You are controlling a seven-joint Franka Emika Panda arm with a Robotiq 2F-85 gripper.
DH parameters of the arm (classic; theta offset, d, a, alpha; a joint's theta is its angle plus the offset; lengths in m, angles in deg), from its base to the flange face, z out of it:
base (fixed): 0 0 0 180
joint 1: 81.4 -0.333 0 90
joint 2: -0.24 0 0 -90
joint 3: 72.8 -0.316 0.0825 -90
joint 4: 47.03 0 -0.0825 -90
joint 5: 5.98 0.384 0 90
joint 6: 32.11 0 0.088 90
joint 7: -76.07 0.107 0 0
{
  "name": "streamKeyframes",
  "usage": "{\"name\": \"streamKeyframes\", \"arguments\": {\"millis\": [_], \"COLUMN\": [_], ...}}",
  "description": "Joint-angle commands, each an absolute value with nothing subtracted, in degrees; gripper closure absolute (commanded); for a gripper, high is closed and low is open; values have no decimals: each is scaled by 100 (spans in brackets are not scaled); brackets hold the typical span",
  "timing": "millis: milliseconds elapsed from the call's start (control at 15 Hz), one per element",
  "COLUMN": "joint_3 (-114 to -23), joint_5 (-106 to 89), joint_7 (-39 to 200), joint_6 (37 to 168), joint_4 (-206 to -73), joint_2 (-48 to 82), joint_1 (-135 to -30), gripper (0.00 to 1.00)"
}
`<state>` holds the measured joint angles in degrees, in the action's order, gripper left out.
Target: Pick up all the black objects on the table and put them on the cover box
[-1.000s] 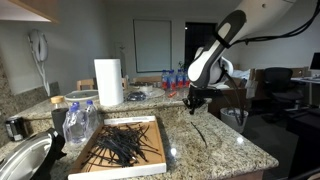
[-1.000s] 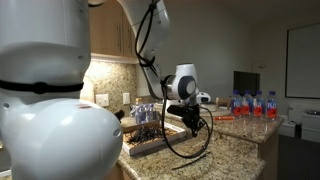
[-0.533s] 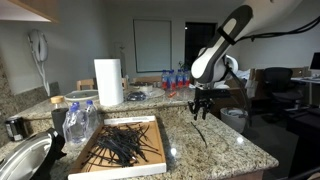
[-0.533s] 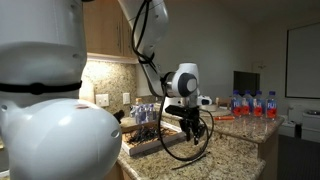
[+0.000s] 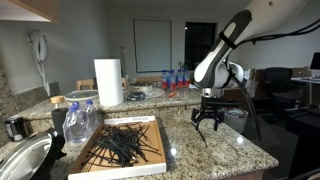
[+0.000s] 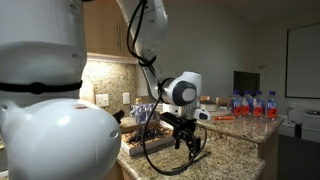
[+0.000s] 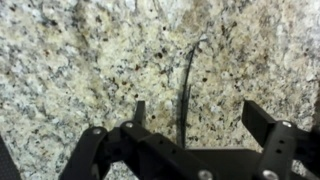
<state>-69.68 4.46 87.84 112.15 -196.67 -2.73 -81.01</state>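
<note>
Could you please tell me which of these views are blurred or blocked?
Wrist view: soft throughout, yet the thin black strip on the speckled granite counter is legible. An exterior view: the white robot base looms out of focus over the lower left of the frame. An exterior view: evenly lit, sharp on the tan cardboard lid.

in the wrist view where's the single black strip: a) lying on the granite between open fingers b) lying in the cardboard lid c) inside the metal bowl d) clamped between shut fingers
a: in the wrist view the black strip lies on the granite counter, with the fingers standing wide apart on either side of it.
</note>
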Motion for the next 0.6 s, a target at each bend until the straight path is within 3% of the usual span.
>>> {"name": "streamKeyframes", "arguments": {"millis": [0, 333, 400, 467, 533], "joint_3": [-7045, -7158, -7189, -7217, -7245], "joint_5": [1115, 1693, 1744, 1743, 1725], "joint_7": [8331, 7931, 7885, 7858, 7849], "joint_6": [11252, 11537, 11598, 11676, 11731], "joint_4": [-19774, -19636, -19587, -19541, -19486], "joint_2": [-138, 218, 294, 374, 465], "joint_1": [-8127, -8160, -8169, -8169, -8162], "gripper": [0, 0, 4, 17, 23]}}
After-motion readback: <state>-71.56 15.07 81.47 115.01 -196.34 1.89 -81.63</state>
